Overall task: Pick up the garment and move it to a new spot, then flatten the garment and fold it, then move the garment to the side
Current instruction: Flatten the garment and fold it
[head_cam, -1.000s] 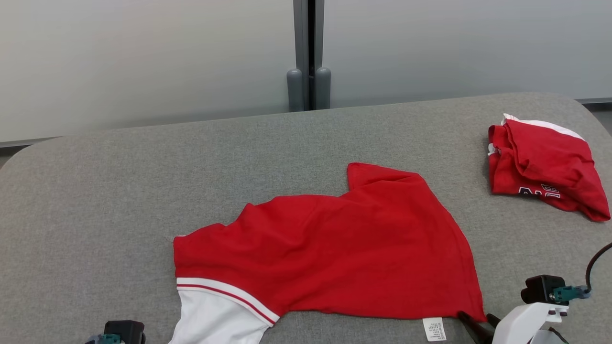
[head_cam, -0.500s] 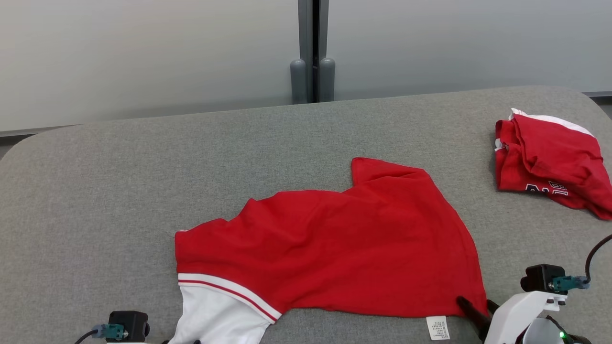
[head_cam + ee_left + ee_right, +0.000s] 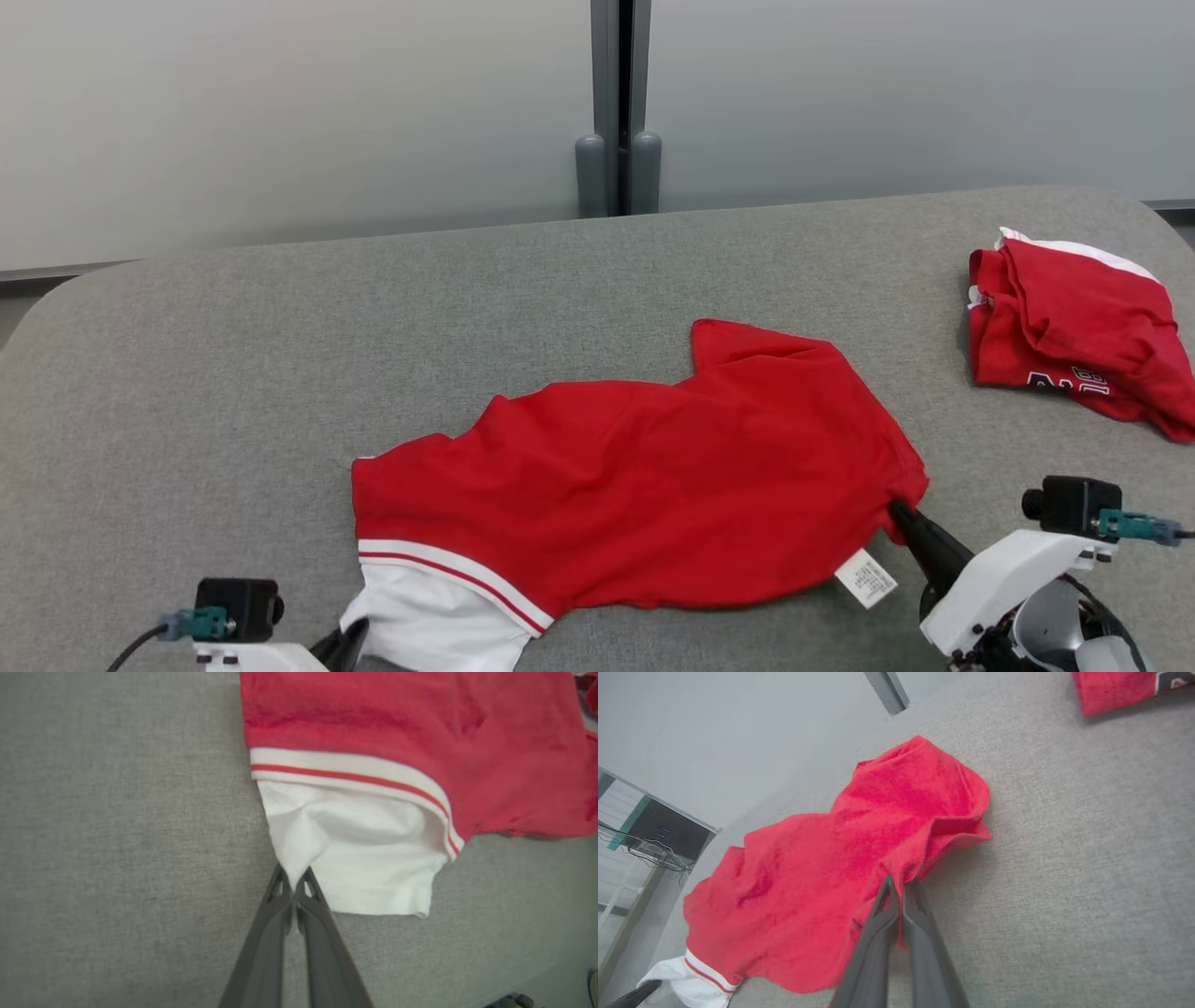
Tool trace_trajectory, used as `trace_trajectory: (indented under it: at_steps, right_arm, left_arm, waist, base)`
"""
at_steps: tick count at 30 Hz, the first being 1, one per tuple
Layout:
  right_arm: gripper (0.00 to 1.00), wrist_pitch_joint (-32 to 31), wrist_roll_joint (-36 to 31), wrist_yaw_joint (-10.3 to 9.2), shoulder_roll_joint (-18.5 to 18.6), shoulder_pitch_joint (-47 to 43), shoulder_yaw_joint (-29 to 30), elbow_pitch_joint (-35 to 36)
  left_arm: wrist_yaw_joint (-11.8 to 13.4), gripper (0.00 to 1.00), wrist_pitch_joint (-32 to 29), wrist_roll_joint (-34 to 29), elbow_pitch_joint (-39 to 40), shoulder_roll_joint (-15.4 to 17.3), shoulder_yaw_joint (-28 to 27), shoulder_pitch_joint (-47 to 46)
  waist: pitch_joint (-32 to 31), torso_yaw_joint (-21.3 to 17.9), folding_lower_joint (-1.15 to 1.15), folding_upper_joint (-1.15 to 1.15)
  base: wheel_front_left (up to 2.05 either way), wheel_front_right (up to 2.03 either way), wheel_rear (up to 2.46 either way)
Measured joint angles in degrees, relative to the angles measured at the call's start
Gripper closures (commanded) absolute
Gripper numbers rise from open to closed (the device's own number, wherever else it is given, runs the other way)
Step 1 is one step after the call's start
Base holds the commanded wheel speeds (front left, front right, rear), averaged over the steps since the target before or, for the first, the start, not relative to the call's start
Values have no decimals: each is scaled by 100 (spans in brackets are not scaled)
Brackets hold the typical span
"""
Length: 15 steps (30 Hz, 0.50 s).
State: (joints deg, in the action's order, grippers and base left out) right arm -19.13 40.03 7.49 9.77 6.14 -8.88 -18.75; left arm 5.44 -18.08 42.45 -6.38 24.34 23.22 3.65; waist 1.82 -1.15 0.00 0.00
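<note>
1. The garment [image 3: 653, 485] lies loosely spread on the grey table [image 3: 233, 373], mid-table and toward our near edge. A second red bundle [image 3: 1074, 336] sits well apart at the far right.
2. Our left gripper [image 3: 293, 877] is pinched tight on the near edge of the white sleeve [image 3: 364, 858], with only cloth between the fingers.
3. Our right gripper [image 3: 899, 884] is closed on the red near-right corner, just beside the label [image 3: 865, 579]. The cloth there is bunched and raised.
4. The garment lies ahead of both pairs of fingers, away from us. Each arm holds the end on its own side, so neither is nearer.
5. Its long axis runs across us, tilted: the sleeve end is near-left and a red tip points far-right.
6. We judge the lift should raise both ends together, with the hands kept apart along that axis.
</note>
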Motion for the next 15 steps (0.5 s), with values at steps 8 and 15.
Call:
trace_trajectory:
  at_steps: [8, 15]
  right_arm:
    - [100, 622, 980, 0, 327, 700, -134, 704]
    - [100, 725, 1412, 0, 788, 2465, -483, 499]
  left_arm:
    - [5, 100, -252, -250, 1281, 514, -249, -799]
    - [-430, 100, -510, -427, 584, 533, -327, -3025]
  waist:
    - [181, 5, 0, 0]
    - [843, -26, 0, 0]
  base:
    - [0, 0, 0]
    - [0, 0, 0]
